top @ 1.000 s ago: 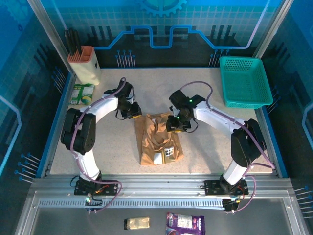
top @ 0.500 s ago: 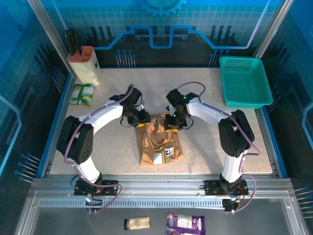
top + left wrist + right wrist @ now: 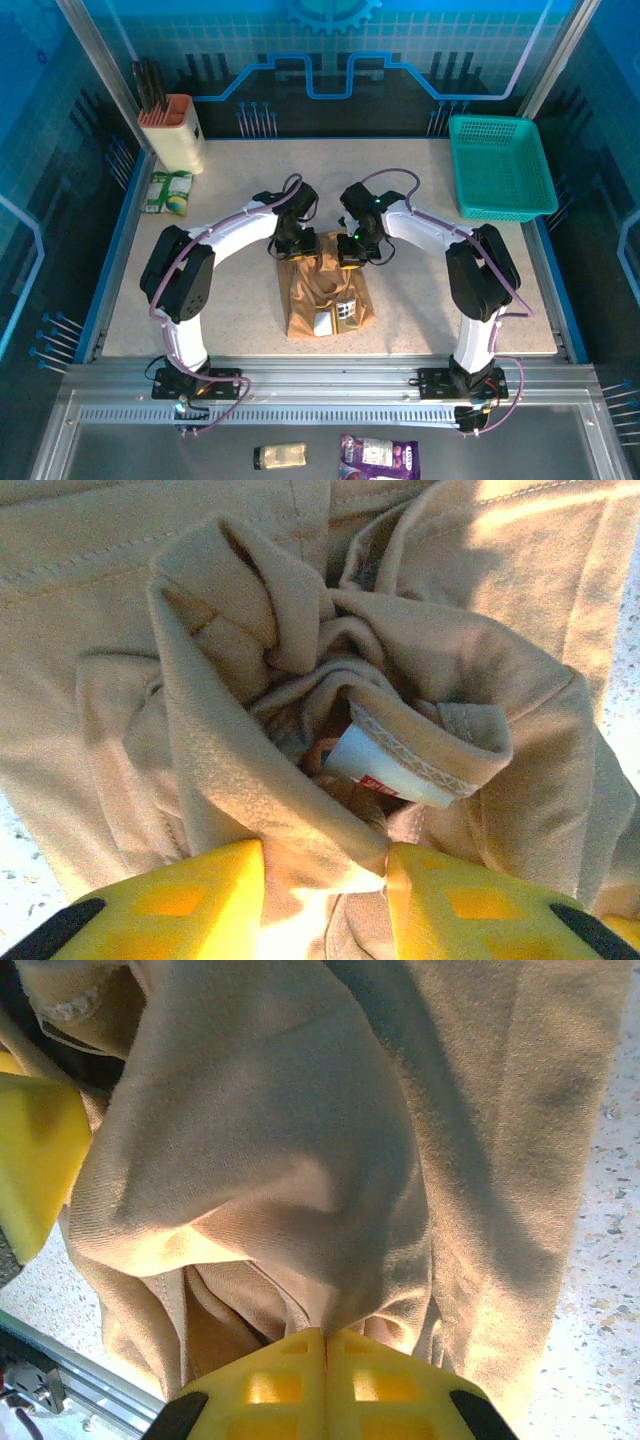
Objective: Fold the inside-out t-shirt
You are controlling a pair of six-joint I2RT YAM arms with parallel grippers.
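Starting at the far left of the surface (image 3: 225,300), a knife block (image 3: 172,128) and a green packet (image 3: 167,190) sit well apart from the work. The left pincer (image 3: 298,245) is down on the far edge of the inside-out t-shirt (image 3: 325,295), its jaws part-way apart, with a thick ridge of tan cloth filling the gap and touching both fingers. A white tag (image 3: 385,770) peeks from the crumpled folds just beyond. The shirt lies as a rumpled, narrow heap mid-surface. The right pincer (image 3: 352,255), close beside the left, is closed tight, its tips meeting on a pinch of cloth. A teal basket (image 3: 500,165) stands in the far right corner
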